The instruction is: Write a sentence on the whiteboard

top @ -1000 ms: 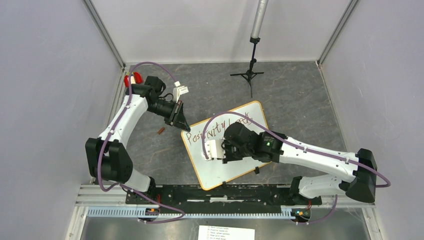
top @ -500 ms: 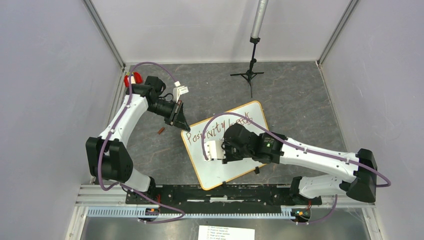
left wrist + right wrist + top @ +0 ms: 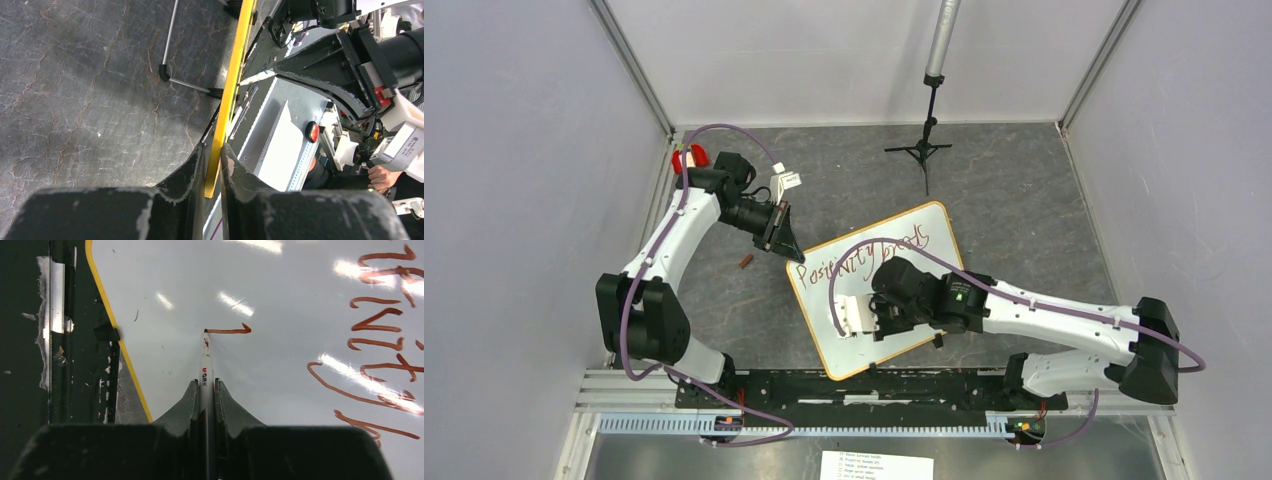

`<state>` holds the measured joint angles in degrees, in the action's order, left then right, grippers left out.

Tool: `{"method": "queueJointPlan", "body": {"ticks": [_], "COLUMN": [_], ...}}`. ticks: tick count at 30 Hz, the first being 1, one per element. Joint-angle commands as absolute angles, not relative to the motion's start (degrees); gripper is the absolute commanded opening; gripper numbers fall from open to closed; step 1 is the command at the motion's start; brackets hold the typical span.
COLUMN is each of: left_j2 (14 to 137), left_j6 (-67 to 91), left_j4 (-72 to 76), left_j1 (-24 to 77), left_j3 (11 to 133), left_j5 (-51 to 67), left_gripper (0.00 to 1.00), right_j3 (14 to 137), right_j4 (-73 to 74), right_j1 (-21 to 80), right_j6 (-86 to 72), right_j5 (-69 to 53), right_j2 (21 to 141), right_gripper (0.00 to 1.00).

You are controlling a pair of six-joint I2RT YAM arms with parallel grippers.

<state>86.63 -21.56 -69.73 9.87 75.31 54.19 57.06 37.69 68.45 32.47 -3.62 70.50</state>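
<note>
The right fingers (image 3: 186, 402) pinch a marker (image 3: 205, 365), its tip touching the whiteboard (image 3: 280, 285) at a short stroke (image 3: 231, 331) just ahead of them. The sentence (image 3: 380, 325) runs to their right. The left fingers (image 3: 190, 167) clamp the whiteboard's yellow rim (image 3: 231, 85) between them, over the counter (image 3: 75, 100).

Two white arms with black joints and black bases: left arm (image 3: 664, 245), right arm (image 3: 1064, 318). A purple cable (image 3: 724, 126) loops along each one. Left end effector (image 3: 212, 152) and right end effector (image 3: 206, 386) are dark grey, with edges scuffed whitish. A small green light (image 3: 959, 293) glows on the right wrist.
</note>
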Motion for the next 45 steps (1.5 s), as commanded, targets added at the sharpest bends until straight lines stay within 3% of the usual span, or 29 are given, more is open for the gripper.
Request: {"method": "queueJointPlan", "body": {"ticks": [1, 16, 29, 45], "left_j2": [87.0, 87.35, 87.12, 87.66], "left_j6": [-20.72, -20.74, -20.43, -20.23], "left_j4": [-68.77, -68.73, -68.73, -68.73], "left_j1": [10.14, 10.11, 10.11, 10.13], "left_j3": [75.29, 75.48, 75.67, 75.91], "left_j5": [53.26, 53.44, 53.36, 53.09], "left_gripper": [0.19, 0.19, 0.19, 0.19], "right_j3": [55.99, 63.83, 63.13, 60.77], "right_j4": [37.76, 35.98, 35.08, 38.45], "right_j1": [69.93, 70.71, 67.27, 67.11], "right_j6": [33.48, 33.22, 31.77, 33.99], "right_j5": [-4.1, -2.47, 3.07, -3.46], "right_j2": [71.98, 72.0, 70.8, 67.17], "right_gripper": [0.0, 0.0, 0.0, 0.0]}}
